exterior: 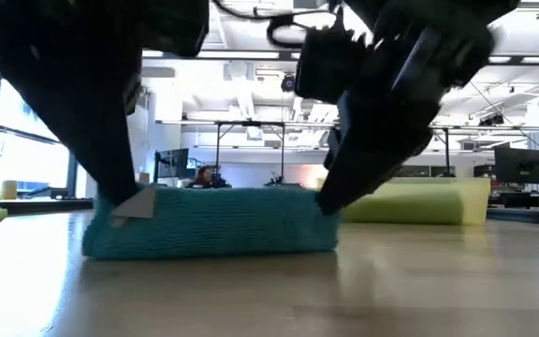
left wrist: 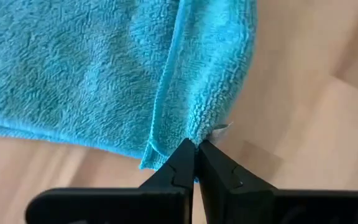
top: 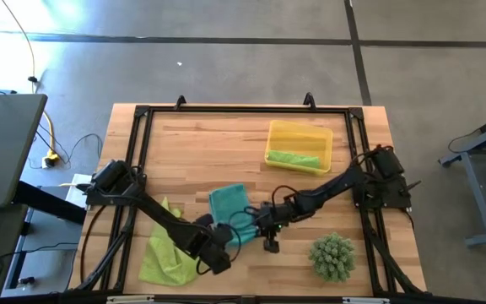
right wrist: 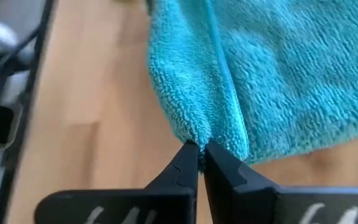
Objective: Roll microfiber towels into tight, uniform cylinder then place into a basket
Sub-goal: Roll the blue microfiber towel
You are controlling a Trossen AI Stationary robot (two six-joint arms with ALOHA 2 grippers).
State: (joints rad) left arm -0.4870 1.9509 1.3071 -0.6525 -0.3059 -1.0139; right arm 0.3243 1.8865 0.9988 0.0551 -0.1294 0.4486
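Currently, the teal towel (top: 229,206) lies on the wooden table (top: 226,143) near its front edge, between the two arms. In the low view it sits as a low, flattened bundle (exterior: 213,234) with a folded near edge.

The left gripper (left wrist: 196,147) is closed onto one corner of the teal towel (left wrist: 104,68), its fingertips pinched together on the hemmed edge beside a small white tag (left wrist: 221,129). The right gripper (right wrist: 200,148) is likewise closed, fingertips pressed together on the opposite corner of the same towel (right wrist: 278,68). Both grippers are down at table level, one at each end of the bundle.

A lime-green towel (top: 165,253) lies loosely crumpled on the table beside the left arm, near the front left corner. The yellow basket (top: 302,133) sits toward the back right of the table and contains a second lime-green towel (top: 294,158), rolled. A spiky green plant (top: 332,257) stands near the front right corner, apart from the towels.
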